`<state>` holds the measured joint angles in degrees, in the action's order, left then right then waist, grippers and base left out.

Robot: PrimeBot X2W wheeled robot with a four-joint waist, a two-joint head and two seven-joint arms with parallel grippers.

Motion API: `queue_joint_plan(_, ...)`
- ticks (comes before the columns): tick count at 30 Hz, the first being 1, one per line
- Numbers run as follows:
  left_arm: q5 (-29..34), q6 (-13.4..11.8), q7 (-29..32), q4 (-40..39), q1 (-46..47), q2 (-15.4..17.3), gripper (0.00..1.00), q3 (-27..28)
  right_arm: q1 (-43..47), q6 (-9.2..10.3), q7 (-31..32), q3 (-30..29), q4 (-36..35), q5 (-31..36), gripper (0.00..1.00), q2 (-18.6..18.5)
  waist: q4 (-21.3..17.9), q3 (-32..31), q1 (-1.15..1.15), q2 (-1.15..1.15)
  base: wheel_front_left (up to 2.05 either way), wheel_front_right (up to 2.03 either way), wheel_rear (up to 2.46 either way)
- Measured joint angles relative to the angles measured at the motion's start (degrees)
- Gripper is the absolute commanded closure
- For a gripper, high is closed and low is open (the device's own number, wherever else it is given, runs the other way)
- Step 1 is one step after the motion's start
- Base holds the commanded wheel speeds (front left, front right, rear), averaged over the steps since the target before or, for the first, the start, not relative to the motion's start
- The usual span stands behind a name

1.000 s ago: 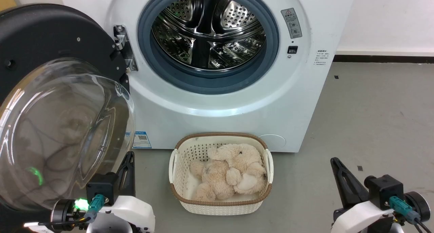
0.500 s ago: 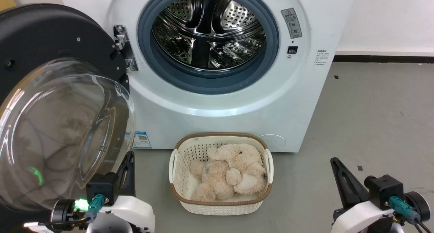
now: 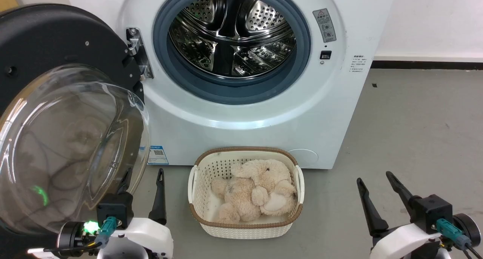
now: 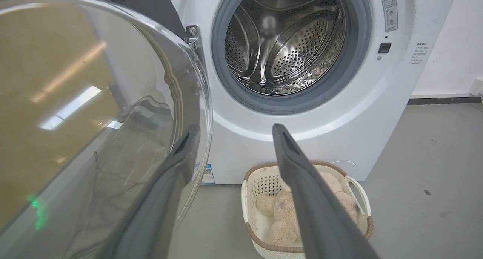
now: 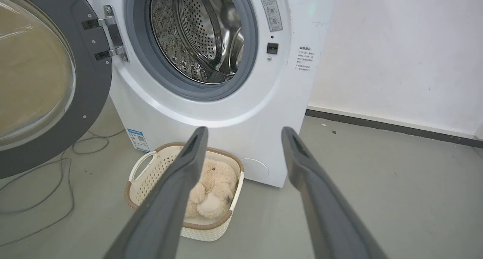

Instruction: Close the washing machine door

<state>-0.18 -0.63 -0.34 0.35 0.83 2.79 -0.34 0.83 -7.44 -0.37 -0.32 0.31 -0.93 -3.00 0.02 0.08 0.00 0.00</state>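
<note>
Approach step: the washing machine door hangs wide open, swung out left of the washing machine. Your left gripper, just beside the door, and your right gripper sit spread and empty. Next, likely: reach behind the door's free edge and swing it shut.

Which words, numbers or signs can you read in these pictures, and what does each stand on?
No text can be read.
Grey warning label on the washing machine: triangle sign, print too small.
Printed lines right of it: blurred.
Blue sticker low down: QR code, print blurred.

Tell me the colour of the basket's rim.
Brown rim on the cream basket; best in the head view.
</note>
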Motion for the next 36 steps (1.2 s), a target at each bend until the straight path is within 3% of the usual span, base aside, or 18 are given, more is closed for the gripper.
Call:
queue_joint_plan(5,0.0,-0.3,-0.6,0.0,0.0,0.0,0.03,-0.2,0.0,0.0,-0.3,-0.4,0.0,-0.4,0.0,0.0,0.1,0.1,0.0,0.0,0.0,0.0,0.0)
queue_joint_plan(6,0.0,-0.4,-0.7,0.0,0.1,0.0,0.66,-0.3,0.0,0.0,-0.6,-0.5,0.0,-0.6,0.0,0.0,0.1,0.1,0.0,0.0,0.0,0.0,0.0)
queue_joint_plan(7,0.0,-0.5,-0.8,0.0,0.1,0.0,0.95,-0.3,0.0,0.0,-0.8,-0.6,0.0,-0.7,0.0,0.0,0.1,0.1,0.0,0.0,0.0,0.0,0.0)
queue_joint_plan(8,0.0,-0.7,-0.8,0.0,0.1,0.0,1.0,-0.4,0.0,0.0,-0.8,-0.7,0.0,-0.8,0.0,0.0,0.2,0.2,0.0,0.0,0.0,0.0,0.0)
queue_joint_plan(25,-0.5,-0.6,-3.0,-2.7,5.7,1.4,1.0,-0.5,0.0,0.0,-2.9,-2.2,0.0,-2.3,0.0,0.0,2.7,0.9,0.0,0.0,0.0,0.0,0.0)
queue_joint_plan(36,-1.6,0.9,-4.3,-6.0,12.1,2.0,1.0,1.6,-0.2,0.0,-4.1,-3.4,0.0,-3.2,0.0,0.0,6.4,1.7,0.0,0.0,0.0,0.0,0.0)
